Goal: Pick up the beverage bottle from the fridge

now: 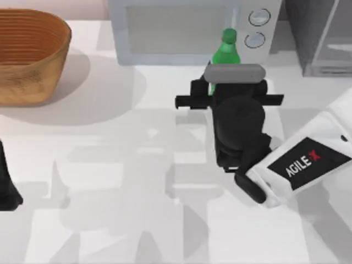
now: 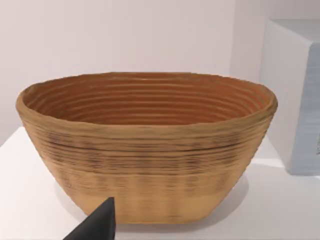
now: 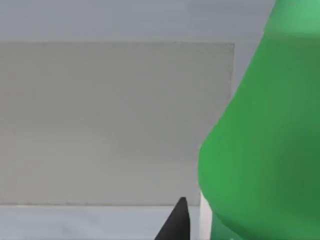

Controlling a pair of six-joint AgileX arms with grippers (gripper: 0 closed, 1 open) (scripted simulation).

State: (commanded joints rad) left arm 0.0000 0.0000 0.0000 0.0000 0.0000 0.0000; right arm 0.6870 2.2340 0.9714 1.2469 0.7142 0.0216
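The beverage bottle [image 1: 226, 52], bright green with a round cap, stands upright in front of the microwave, left of the fridge [image 1: 324, 38] and outside it. My right gripper [image 1: 224, 82] is shut on the bottle's lower body, with neck and cap showing past the wrist. In the right wrist view the green bottle [image 3: 260, 140] looms very close, with one dark fingertip [image 3: 175, 222] right beside it. My left gripper [image 1: 6, 190] is parked at the table's left edge, open and holding nothing.
A light grey microwave [image 1: 176, 33] with two round knobs stands at the back, directly behind the bottle. A woven basket [image 1: 30, 55] sits at the back left, facing the left wrist camera [image 2: 145, 150]. White tabletop [image 1: 110, 209] spreads in front.
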